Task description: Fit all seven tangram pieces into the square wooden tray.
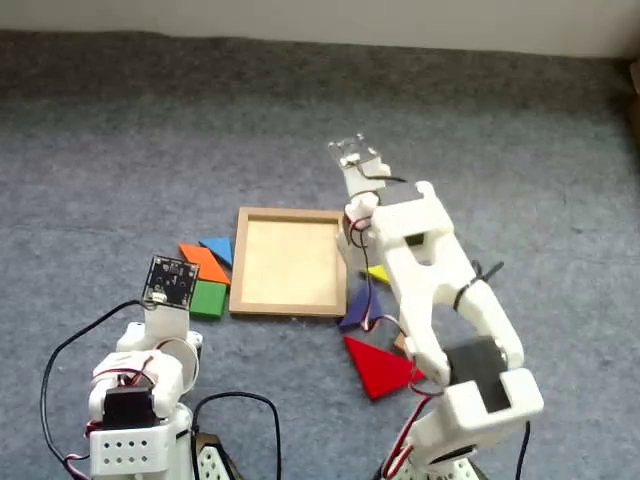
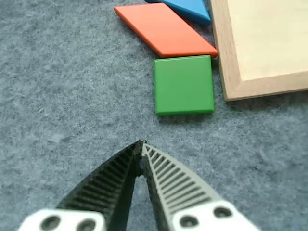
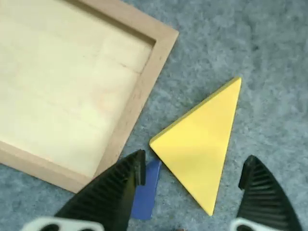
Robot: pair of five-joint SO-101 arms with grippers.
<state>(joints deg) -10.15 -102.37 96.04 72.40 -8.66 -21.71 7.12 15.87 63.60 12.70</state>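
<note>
The square wooden tray (image 1: 288, 213) lies mid-table with nothing in it. Off its left edge lie a green square (image 2: 184, 84), an orange parallelogram (image 2: 166, 30) and a light blue triangle (image 2: 187, 8). My left gripper (image 2: 142, 147) is shut and empty, held over the carpet short of the green square. My right gripper (image 3: 192, 168) is open over a yellow triangle (image 3: 202, 139) that lies beside the tray's rim (image 3: 139, 91), one finger on each side of it. A dark blue piece (image 3: 146, 190) lies partly under one finger. A red triangle (image 1: 378, 366) lies nearer the right arm's base.
Grey carpet covers the whole table. The right arm's body hangs over the tray's right side and hides most of the yellow triangle (image 1: 378, 272) in the high view. Open carpet lies beyond the tray.
</note>
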